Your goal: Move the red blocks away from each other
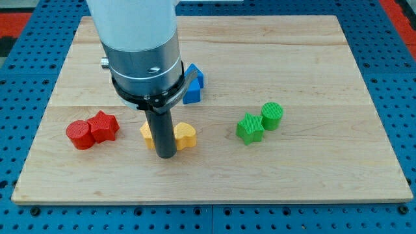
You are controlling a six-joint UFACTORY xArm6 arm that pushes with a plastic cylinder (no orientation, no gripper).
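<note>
A red cylinder [79, 134] and a red star-shaped block [103, 126] sit touching each other at the view's left on the wooden board [312, 169]. My tip [166, 156] rests on the board to the right of them, apart from both, directly in front of the yellow blocks. The rod hides the middle of the yellow pair.
A yellow block [148, 134] and a yellow heart-shaped block [186, 134] flank the rod. A blue block [193, 84] lies behind it, partly hidden by the arm. A green star [249, 127] touches a green cylinder [272, 115] at the right.
</note>
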